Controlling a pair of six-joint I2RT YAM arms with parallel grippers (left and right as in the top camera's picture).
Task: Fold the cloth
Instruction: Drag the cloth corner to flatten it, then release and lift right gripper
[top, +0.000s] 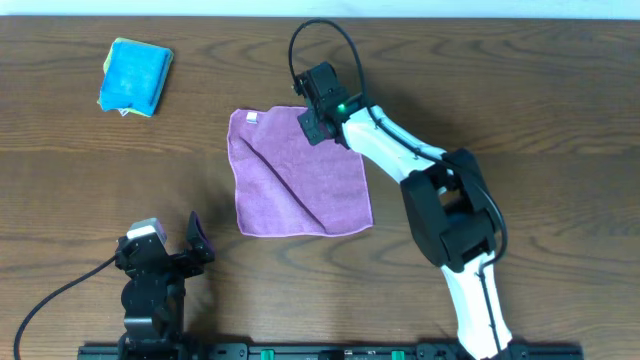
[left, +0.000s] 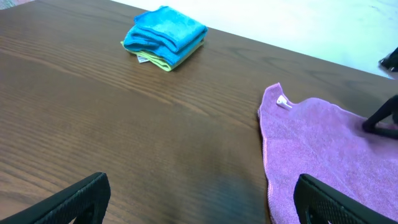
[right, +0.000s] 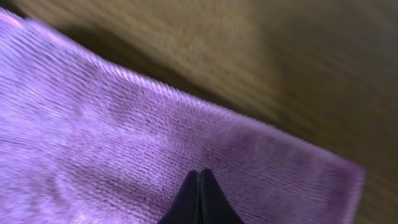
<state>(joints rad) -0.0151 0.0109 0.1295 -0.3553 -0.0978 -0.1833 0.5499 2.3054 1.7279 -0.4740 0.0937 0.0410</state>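
Barely started, judging by the layout. In the middle of the overhead frame, cloth (top: 300, 175) spread as one flat layer on the dark wood worktop (top: 520, 90). No edge turned over and no corner lifted. Only a diagonal crease from upper left toward lower right, plus a small white tag (top: 252, 117) at the upper left corner.

At the cloth's upper right corner, right pincer (top: 312, 128) down on the fabric. Tips pressed together to a narrow point at bottom centre of the right wrist view, against the purple pile just inside the hem. Fabric pinched between those tips or not: impossible to tell.

At lower left of the overhead frame, left pincer (top: 170, 245) well apart from the cloth, spread wide and holding nothing, one finger at each bottom corner of the left wrist view.

At upper left, folded blue bundle (top: 135, 77), well apart from the cloth and probably no part of this job.

Everything left to do: secure a corner or edge, carry it across to the opposite side, lay it square, press flat, perhaps fold once more.
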